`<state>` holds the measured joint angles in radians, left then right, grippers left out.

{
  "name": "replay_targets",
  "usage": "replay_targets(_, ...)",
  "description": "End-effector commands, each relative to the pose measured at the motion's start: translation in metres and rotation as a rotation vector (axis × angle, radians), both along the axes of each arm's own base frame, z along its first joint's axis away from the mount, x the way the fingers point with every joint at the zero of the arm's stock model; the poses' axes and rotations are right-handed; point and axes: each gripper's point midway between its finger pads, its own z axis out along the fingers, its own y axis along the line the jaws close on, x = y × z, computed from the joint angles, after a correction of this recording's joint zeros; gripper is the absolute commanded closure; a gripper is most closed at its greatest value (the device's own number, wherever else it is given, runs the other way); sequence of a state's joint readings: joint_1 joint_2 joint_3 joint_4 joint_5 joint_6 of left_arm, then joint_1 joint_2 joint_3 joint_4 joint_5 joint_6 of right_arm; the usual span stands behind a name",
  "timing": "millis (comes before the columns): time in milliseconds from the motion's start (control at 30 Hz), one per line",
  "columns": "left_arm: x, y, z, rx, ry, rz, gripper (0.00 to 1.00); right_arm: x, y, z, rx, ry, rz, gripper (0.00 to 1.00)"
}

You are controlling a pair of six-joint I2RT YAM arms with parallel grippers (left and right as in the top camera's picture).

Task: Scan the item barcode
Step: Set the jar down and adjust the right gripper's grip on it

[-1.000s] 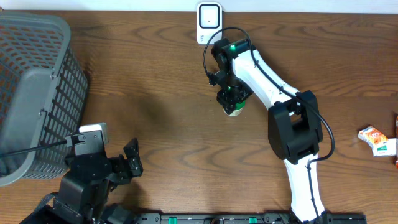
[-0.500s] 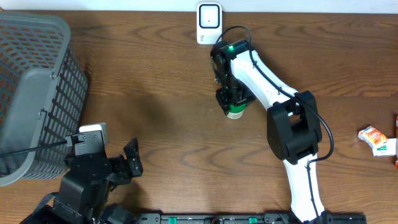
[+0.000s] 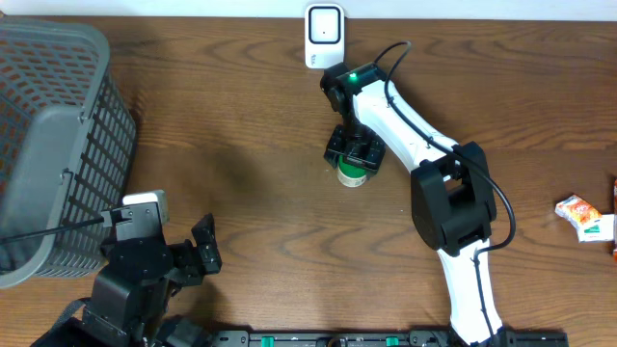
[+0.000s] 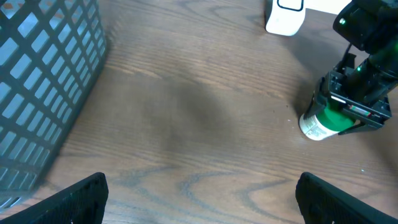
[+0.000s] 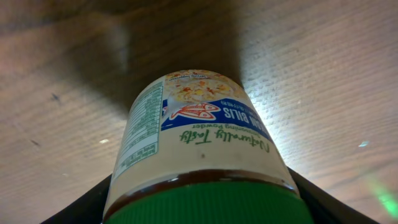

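Jar turned and dropped back from the scanner
The right gripper (image 3: 353,159), clamped on the green-lidded jar (image 3: 352,176), has rotated and slid down-left; jar now nearly upright, low over the bench (image 3: 241,145) at frame centre, just below the white scanner (image 3: 324,34) up top. Looks like a re-angle for the barcode. Left gripper (image 4: 202,186) spread wide, idle lower left

brown wood-grain counter (image 3: 241,116). cream jar (image 5: 199,149) with a green lid (image 5: 205,205) and a blue-and-red label (image 5: 208,115). grey grid-patterned basket (image 3: 48,135). white scanner (image 3: 324,34). white and black right arm (image 3: 405,125), green light (image 3: 354,75) on it.
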<state>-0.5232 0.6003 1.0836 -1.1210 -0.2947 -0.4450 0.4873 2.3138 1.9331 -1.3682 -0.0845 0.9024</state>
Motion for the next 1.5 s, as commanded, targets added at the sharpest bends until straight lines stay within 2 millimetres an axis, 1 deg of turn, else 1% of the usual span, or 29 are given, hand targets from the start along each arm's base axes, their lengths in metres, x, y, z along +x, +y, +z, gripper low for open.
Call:
replay_targets(0, 0.001, 0.004, 0.006, -0.003, -0.016, 0.02, 0.03, -0.002, 0.006, 0.007, -0.013, -0.013, -0.107, 0.33)
replay_targets(33, 0.001, 0.004, 0.006, -0.003, -0.016, 0.02, 0.03, -0.003, 0.006, 0.007, -0.013, -0.013, -0.104, 0.3)
replay_targets(100, 0.001, 0.004, 0.006, -0.003, -0.016, 0.02, 0.03, -0.003, 0.007, 0.007, -0.005, -0.013, -0.061, 0.27)
replay_targets(133, 0.001, 0.004, 0.006, -0.003, -0.016, 0.02, 0.03, -0.003, 0.007, 0.007, 0.001, -0.013, -0.036, 0.24)
replay_targets(167, 0.001, 0.004, 0.006, -0.003, -0.016, 0.02, 0.03, -0.003, 0.007, 0.007, 0.007, -0.014, -0.005, 0.17)
replay_targets(233, 0.001, 0.004, 0.006, -0.003, -0.017, 0.02, 0.03, -0.003, 0.007, 0.009, 0.023, -0.015, 0.072, 0.08)
replay_targets(267, 0.001, 0.004, 0.006, -0.003, -0.017, 0.02, 0.03, -0.003, 0.007, 0.01, 0.029, -0.011, 0.112, 0.06)
replay_targets(400, 0.001, 0.003, 0.006, -0.003, -0.016, 0.02, 0.03, -0.005, 0.006, 0.017, 0.047, 0.001, 0.234, 0.06)
replay_targets(467, 0.001, 0.003, 0.006, -0.003, -0.016, 0.02, 0.03, -0.003, 0.007, 0.021, 0.07, -0.007, 0.335, 0.06)
replay_targets(567, 0.001, 0.003, 0.006, -0.003, -0.016, 0.02, 0.03, 0.0, 0.009, 0.023, 0.107, -0.021, 0.505, 0.01)
replay_targets(633, 0.001, 0.003, 0.006, -0.003, -0.016, 0.02, 0.03, 0.0, 0.009, 0.023, 0.121, -0.021, 0.585, 0.01)
replay_targets(700, 0.001, 0.003, 0.006, -0.003, -0.016, 0.02, 0.03, 0.004, 0.008, 0.021, 0.112, -0.033, 0.627, 0.01)
replay_targets(767, 0.001, 0.003, 0.006, -0.003, -0.016, 0.02, 0.03, 0.01, 0.004, 0.018, 0.08, -0.057, 0.639, 0.01)
replay_targets(867, 0.001, 0.003, 0.006, -0.003, -0.016, 0.02, 0.03, 0.012, 0.005, 0.014, 0.077, -0.066, 0.64, 0.01)
replay_targets(1000, 0.001, 0.003, 0.006, -0.003, -0.016, 0.02, 0.03, 0.01, 0.004, 0.01, 0.077, -0.058, 0.645, 0.01)
replay_targets(1100, 0.001, 0.003, 0.006, -0.003, -0.016, 0.02, 0.03, 0.005, 0.004, 0.005, 0.084, -0.044, 0.698, 0.02)
replay_targets(1200, 0.001, 0.003, 0.005, -0.003, -0.015, 0.02, 0.03, -0.006, 0.002, -0.003, 0.078, -0.006, 0.713, 0.02)
replay_targets(1333, 0.001, 0.003, 0.005, -0.002, -0.014, 0.02, 0.03, -0.011, 0.002, -0.017, 0.076, 0.002, 0.719, 0.05)
replay_targets(1467, 0.001, 0.003, 0.005, -0.002, -0.014, 0.02, 0.03, -0.011, 0.0, -0.025, 0.075, -0.002, 0.719, 0.12)
